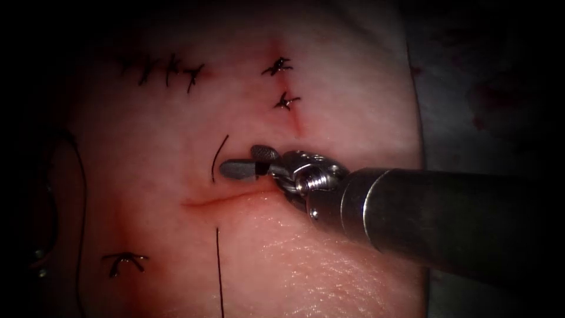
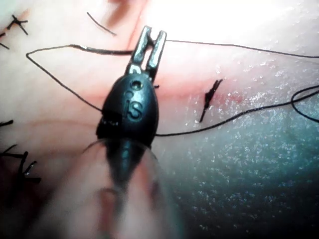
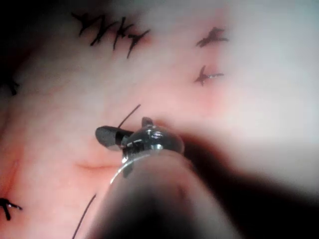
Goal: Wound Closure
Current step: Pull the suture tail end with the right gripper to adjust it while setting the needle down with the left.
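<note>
My right tool reaches in from the right, just above the horizontal cut in the tissue. Its jaws are open and hold nothing. A short curved thread end rises from the tissue just left of the jaw tips, and it lies beside the same tool in the right wrist view. A second thread end runs down below the cut. My left tool has its jaws pinched on a long thread that kinks where it crosses them.
Two tied stitches sit on a closed cut above the right tool. A row of stitches lies at the upper left and one stitch at the lower left. Loose thread loops down the tissue's left side.
</note>
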Tool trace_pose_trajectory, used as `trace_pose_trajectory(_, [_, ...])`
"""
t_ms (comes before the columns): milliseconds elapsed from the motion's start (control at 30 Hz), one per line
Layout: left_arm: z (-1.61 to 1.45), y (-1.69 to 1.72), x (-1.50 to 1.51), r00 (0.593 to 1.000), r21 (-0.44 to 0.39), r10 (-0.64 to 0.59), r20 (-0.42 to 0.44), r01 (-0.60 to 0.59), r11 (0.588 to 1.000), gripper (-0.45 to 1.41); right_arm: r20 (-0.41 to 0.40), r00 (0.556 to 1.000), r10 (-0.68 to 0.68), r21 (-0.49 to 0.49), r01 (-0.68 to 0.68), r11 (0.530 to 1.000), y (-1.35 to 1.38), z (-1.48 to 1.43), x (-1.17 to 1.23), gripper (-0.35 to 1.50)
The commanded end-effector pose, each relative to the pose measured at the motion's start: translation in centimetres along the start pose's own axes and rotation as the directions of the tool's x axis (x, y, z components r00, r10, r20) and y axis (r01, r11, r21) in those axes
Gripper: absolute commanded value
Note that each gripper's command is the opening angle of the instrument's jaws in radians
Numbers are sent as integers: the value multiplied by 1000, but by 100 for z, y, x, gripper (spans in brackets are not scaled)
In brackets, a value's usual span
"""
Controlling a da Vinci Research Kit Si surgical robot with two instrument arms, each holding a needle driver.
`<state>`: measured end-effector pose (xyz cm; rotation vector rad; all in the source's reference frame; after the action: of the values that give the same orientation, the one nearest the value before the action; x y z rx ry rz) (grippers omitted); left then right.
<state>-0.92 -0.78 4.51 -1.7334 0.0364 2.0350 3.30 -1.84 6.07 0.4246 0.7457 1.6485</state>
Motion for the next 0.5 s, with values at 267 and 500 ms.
trace_pose_trajectory(267, [2, 1, -7, 1000, -3, 2, -2, -2, 1000, -45, 30, 999, -10, -32, 11, 999, 7, 59, -14, 106])
trace_pose_trajectory(500, [2, 0, -8, 1000, -3, 2, -2, -2, 1000, -45, 17, 1000, -5, -40, 6, 999, 10, 79, -10, 105])
